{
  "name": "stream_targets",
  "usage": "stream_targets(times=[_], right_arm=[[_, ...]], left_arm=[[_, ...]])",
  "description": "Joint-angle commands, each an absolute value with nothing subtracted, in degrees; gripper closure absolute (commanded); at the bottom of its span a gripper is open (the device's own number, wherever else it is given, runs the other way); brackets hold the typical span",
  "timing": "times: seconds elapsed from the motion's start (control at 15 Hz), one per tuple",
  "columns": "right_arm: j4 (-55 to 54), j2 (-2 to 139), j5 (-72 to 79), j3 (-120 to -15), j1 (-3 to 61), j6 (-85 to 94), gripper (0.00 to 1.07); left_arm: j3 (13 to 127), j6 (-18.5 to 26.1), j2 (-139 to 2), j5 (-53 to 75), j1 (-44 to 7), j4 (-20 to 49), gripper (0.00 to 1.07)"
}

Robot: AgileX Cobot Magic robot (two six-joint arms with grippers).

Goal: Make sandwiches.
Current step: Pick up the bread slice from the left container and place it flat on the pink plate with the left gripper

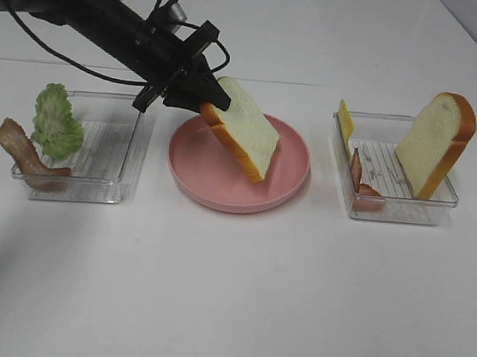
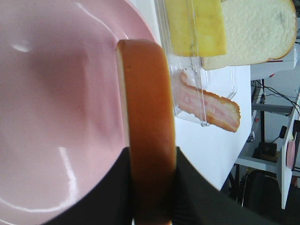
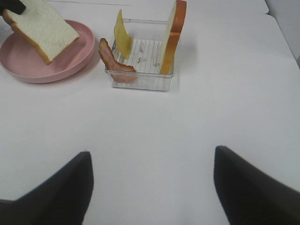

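Observation:
My left gripper (image 1: 208, 99) is shut on a white bread slice with an orange-brown crust (image 1: 244, 128) and holds it tilted over the round pink plate (image 1: 288, 173); its lower corner is at the plate. The left wrist view shows the crust edge (image 2: 147, 140) between the black fingers. A second bread slice (image 1: 436, 144) stands in the right clear tray (image 1: 401, 213) with a yellow cheese square (image 1: 345, 120) and a bacon strip (image 1: 359, 181). The left tray (image 1: 112, 165) holds a green lettuce leaf (image 1: 55, 121) and a bacon strip (image 1: 24, 152). My right gripper (image 3: 152, 187) is open, over bare table.
The white table (image 1: 234, 297) stretches toward the front below the plate and trays. In the left wrist view, the table's edge, cables and equipment (image 2: 274, 150) show beyond the right tray.

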State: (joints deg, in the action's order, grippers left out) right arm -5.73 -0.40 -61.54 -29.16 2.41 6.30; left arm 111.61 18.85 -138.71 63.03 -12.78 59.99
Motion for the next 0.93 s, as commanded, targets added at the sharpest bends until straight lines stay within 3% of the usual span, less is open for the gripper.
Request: stream_targets(times=[0.07, 0.67, 0.73, 0.87, 0.93], right_arm=[[-5.7, -1.2, -61.0, -29.0, 2.1, 6.5, 0.39], [-5.7, -1.2, -61.0, -29.0, 2.1, 6.5, 0.39], [-5.7, -1.2, -61.0, -29.0, 2.1, 6.5, 0.39], [-5.7, -1.2, -61.0, -29.0, 2.1, 6.5, 0.39], [-5.7, -1.2, -61.0, -29.0, 2.1, 6.5, 0.39]], left_arm=[[111.7, 19.3, -139.2, 60.4, -14.4, 61.4, 1.07], [111.7, 18.9, -141.2, 57.8, -17.1, 59.7, 1.06], [111.7, 18.9, -141.1, 57.8, -17.1, 59.7, 0.98], [111.7, 18.9, -141.1, 57.9, -17.1, 59.7, 0.67], [111.7, 18.9, -141.1, 58.2, -17.1, 59.7, 0.59]])
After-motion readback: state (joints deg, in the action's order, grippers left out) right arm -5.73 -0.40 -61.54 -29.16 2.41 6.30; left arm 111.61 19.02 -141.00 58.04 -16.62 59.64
